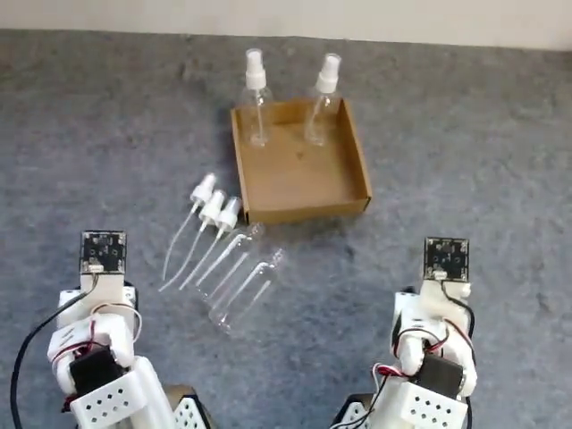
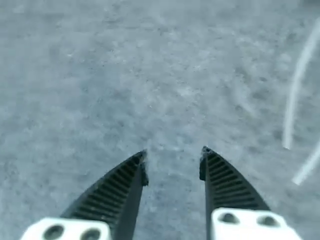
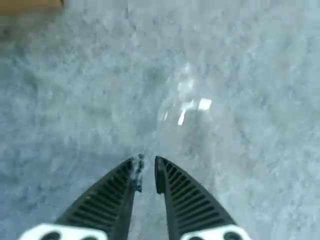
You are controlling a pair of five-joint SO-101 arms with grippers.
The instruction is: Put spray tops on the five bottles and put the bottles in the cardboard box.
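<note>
The cardboard box (image 1: 357,156) lies open at the table's middle back. Two clear bottles (image 1: 257,112) (image 1: 320,107) with white spray tops stand upright along its far side. Three loose spray tops (image 1: 214,206) with long tubes lie on the grey carpet by the box's near left corner. Clear bottles without tops (image 1: 228,259) (image 1: 252,288) lie side by side just nearer. My left gripper (image 2: 174,152) hovers open over bare carpet, with white tubes (image 2: 295,90) off to one side. My right gripper (image 3: 148,162) is shut on nothing, and a clear bottle (image 3: 187,110) lies beyond its tips.
Both arms (image 1: 103,268) (image 1: 445,268) sit drawn back at the near edge, left and right. Grey carpet covers the whole table. A corner of the box (image 3: 30,4) shows far off in the right wrist view.
</note>
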